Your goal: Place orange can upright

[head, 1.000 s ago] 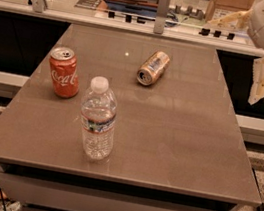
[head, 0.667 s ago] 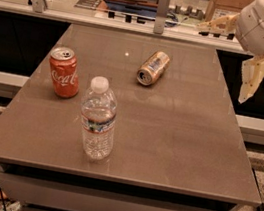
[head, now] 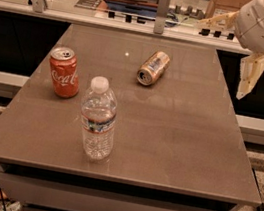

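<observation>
The orange can [head: 154,68] lies on its side on the far middle of the brown table [head: 175,145], its silver top facing the front left. My gripper [head: 220,58] hangs in the air at the upper right, above the table's far right corner and to the right of the can. Its two pale fingers [head: 249,72] are spread apart and hold nothing.
A red Coca-Cola can [head: 64,72] stands upright at the left of the table. A clear water bottle [head: 98,119] stands upright near the front middle. A counter rail with posts [head: 163,4] runs behind the table's far edge.
My gripper has moved left, from beyond the right edge towards the table's far right corner. The cans and bottle have not moved.
</observation>
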